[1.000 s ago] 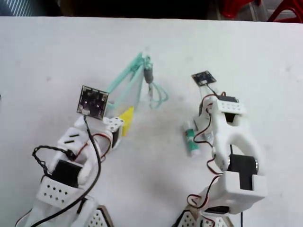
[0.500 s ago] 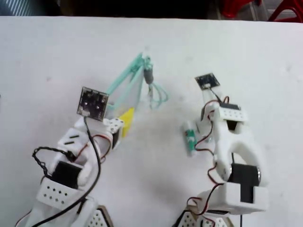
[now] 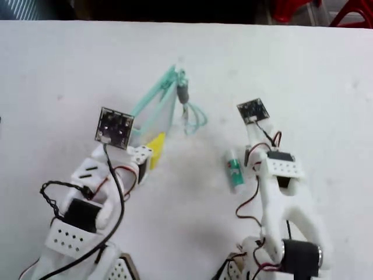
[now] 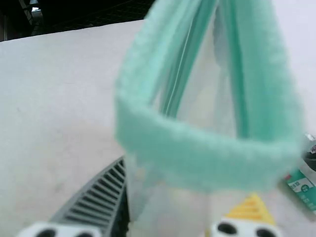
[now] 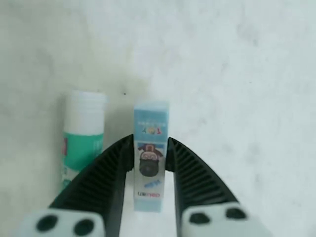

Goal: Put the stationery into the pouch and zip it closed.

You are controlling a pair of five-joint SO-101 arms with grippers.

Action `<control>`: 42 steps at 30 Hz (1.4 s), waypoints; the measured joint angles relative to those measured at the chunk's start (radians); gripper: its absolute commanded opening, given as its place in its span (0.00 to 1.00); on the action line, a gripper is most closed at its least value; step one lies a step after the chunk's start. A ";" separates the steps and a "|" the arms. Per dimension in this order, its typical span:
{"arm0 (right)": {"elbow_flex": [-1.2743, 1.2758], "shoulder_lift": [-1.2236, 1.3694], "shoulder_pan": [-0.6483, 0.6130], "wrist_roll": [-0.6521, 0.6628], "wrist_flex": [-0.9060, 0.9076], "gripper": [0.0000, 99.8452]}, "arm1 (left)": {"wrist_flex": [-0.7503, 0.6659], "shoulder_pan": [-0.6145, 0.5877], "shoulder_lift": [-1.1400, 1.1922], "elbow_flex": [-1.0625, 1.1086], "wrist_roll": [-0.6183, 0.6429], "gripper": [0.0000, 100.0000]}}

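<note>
Pinching the eraser across its width in the right gripper, long axis along the jaws, pouch well apart toward the left gripper clamped on its edge

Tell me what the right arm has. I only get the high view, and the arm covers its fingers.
Observer: In the right wrist view, the right gripper is shut on a pale blue eraser, one finger on each long side.
Operator: And the glue stick?
Observer: The glue stick lies alongside the eraser with a gap between them, outside the fingers.
Operator: Pouch open?
Observer: In the left wrist view, the mouth of the pouch is open, its green rim spread in a wide loop.
</note>
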 measured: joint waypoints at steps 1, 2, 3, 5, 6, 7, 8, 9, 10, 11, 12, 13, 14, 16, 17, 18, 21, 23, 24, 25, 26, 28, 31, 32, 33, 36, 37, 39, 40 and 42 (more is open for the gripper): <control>0.020 -0.026 0.003 0.000 -0.009 0.02 | 0.000 0.000 0.000 0.000 0.000 0.21; 0.046 -0.054 0.005 0.000 -0.028 0.02 | 0.000 0.000 0.000 0.000 0.000 0.21; 0.072 -0.083 0.002 -0.002 -0.044 0.02 | 0.000 0.000 0.000 0.000 0.000 0.21; 0.124 -0.153 -0.006 0.000 -0.077 0.02 | 0.000 0.000 0.000 0.000 0.000 0.21; 0.155 -0.190 -0.009 0.000 -0.089 0.02 | 0.000 0.000 0.000 0.000 0.000 0.21; 0.186 -0.232 -0.009 0.000 -0.103 0.02 | 0.000 0.000 0.000 0.000 0.000 0.21; 0.216 -0.273 -0.009 0.000 -0.117 0.02 | 0.000 0.000 0.002 0.000 0.000 0.21; 0.245 -0.316 -0.008 0.000 -0.132 0.02 | 0.000 0.000 0.002 0.000 0.000 0.21; 0.273 -0.356 -0.006 0.000 -0.146 0.02 | 0.000 0.000 0.002 0.000 0.000 0.21; 0.302 -0.397 -0.009 0.000 -0.157 0.02 | 0.000 0.000 0.002 0.000 0.000 0.21; 0.330 -0.437 -0.021 -0.002 -0.167 0.02 | 0.000 0.000 0.002 0.000 0.000 0.21; 0.356 -0.476 -0.038 0.000 -0.173 0.02 | 0.000 0.000 0.002 0.000 0.000 0.21; 0.379 -0.512 -0.049 0.000 -0.176 0.02 | 0.000 0.000 0.002 0.000 0.000 0.21; 0.417 -0.578 -0.052 0.002 -0.180 0.02 | 0.000 0.000 0.002 0.000 0.000 0.21; 0.431 -0.611 -0.052 0.002 -0.180 0.02 | 0.000 0.000 0.002 0.000 0.000 0.21; 0.446 -0.637 -0.052 0.002 -0.180 0.02 | 0.000 0.000 0.002 0.000 0.000 0.21; 0.483 -0.709 -0.058 0.002 -0.180 0.02 | 0.000 0.000 0.002 0.000 0.000 0.21; 0.500 -0.750 -0.058 0.002 -0.180 0.02 | 0.000 0.000 0.002 0.000 0.000 0.21; 0.509 -0.770 -0.058 0.002 -0.180 0.02 | 0.000 0.000 0.002 0.000 0.000 0.21; 0.520 -0.793 -0.058 0.002 -0.180 0.02 | 0.000 0.000 0.002 0.000 0.000 0.21; 0.531 -0.816 -0.057 0.002 -0.180 0.02 | 0.000 0.000 0.002 0.000 0.000 0.21; 0.549 -0.870 -0.051 0.002 -0.180 0.02 | 0.000 0.000 0.002 0.000 0.000 0.21; 0.585 -0.959 -0.008 0.002 -0.180 0.02 | 0.000 0.000 0.002 0.000 0.000 0.21; 0.601 -0.994 -0.003 0.002 -0.180 0.02 | 0.000 0.000 0.002 0.000 0.000 0.21; 0.620 -1.030 -0.003 0.002 -0.180 0.02 | 0.000 0.000 0.002 0.000 0.000 0.21; 0.667 -1.140 0.008 0.002 -0.172 0.02 | 0.000 0.000 0.002 0.000 0.000 0.21; 0.671 -1.185 0.009 0.000 -0.155 0.02 | 0.000 0.000 0.002 0.000 0.000 0.21; 0.672 -1.270 0.005 0.002 -0.103 0.02 | 0.000 0.000 0.003 0.000 0.000 0.21; 0.672 -1.316 0.003 0.002 -0.068 0.02 | 0.000 0.000 0.003 0.000 0.000 0.21; 0.678 -1.407 0.003 0.002 0.008 0.02 | 0.000 0.000 0.003 0.000 0.000 0.21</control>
